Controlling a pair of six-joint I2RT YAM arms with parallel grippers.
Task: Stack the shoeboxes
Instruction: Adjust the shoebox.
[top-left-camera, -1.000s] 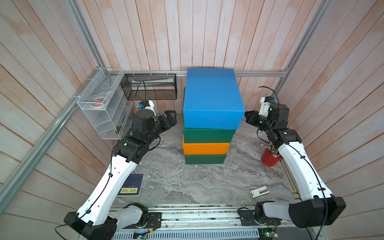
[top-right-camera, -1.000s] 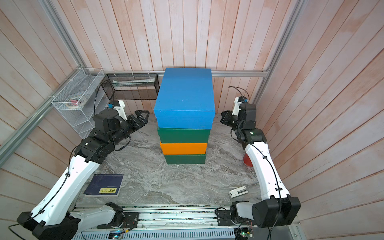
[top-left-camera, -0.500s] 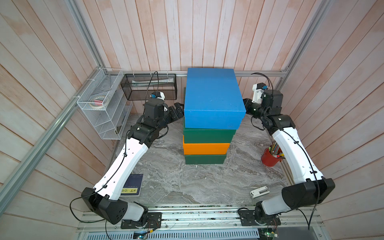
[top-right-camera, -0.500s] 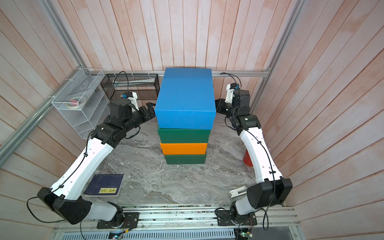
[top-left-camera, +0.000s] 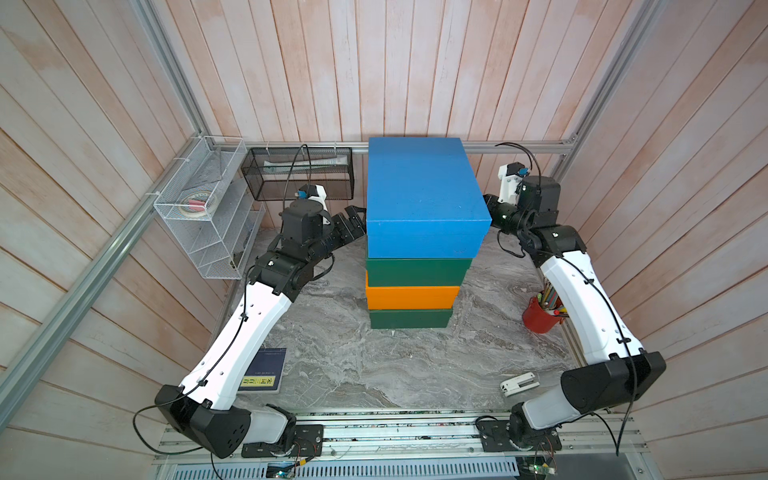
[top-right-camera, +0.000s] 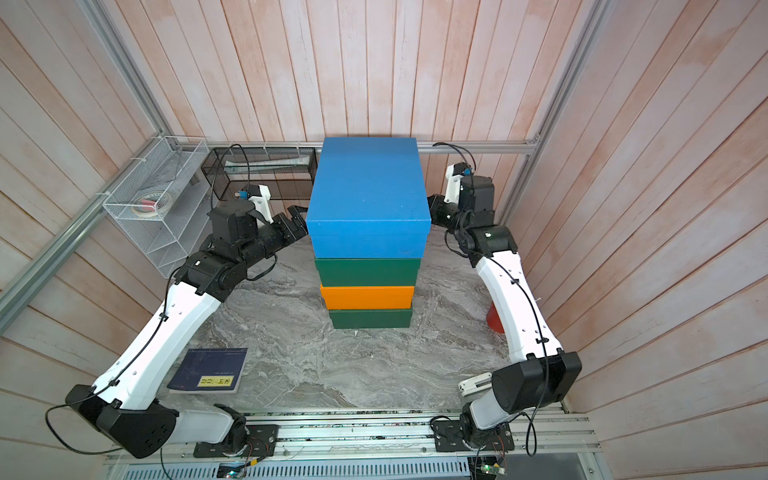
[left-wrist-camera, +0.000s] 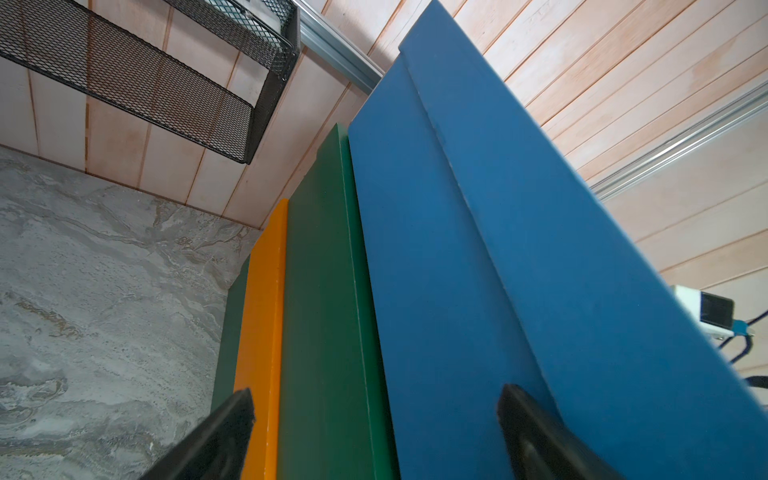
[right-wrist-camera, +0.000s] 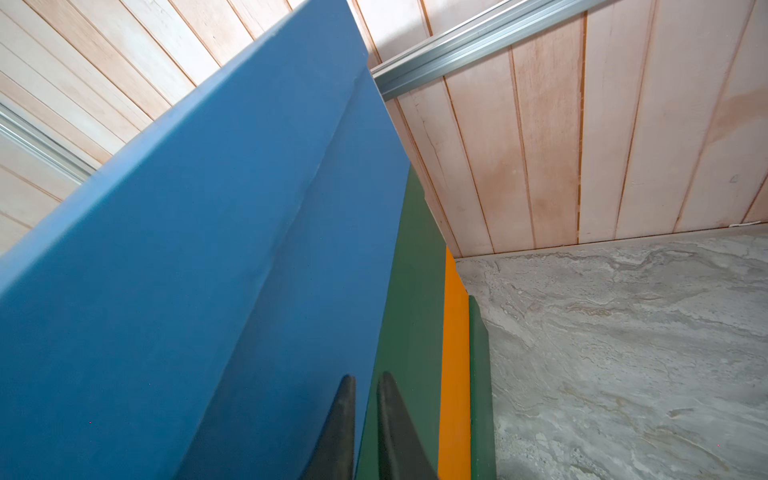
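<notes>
Four shoeboxes stand in one stack in both top views: a dark green box (top-left-camera: 409, 319) at the bottom, an orange box (top-left-camera: 411, 296), a second dark green box (top-left-camera: 417, 270), and a blue box (top-left-camera: 419, 187) (top-right-camera: 368, 187) on top. My left gripper (top-left-camera: 354, 219) (left-wrist-camera: 376, 392) is open at the stack's left side, its fingers spanning from the orange box to the blue box without closing on anything. My right gripper (top-left-camera: 489, 210) (right-wrist-camera: 366, 376) is shut and empty. Its tips point at the stack's right side, where the blue box meets the upper green one.
A black wire basket (top-left-camera: 297, 172) hangs on the back wall and a white wire rack (top-left-camera: 203, 208) on the left wall. A red cup of pencils (top-left-camera: 540, 318) stands at the right, a white stapler (top-left-camera: 519, 382) at the front right, and a dark blue booklet (top-left-camera: 266, 370) at the front left.
Both grippers have moved back and inward against the sides of the stack, and are still moving, the right one pushing the blue box slightly to the left. The jaws have kept their openings.
</notes>
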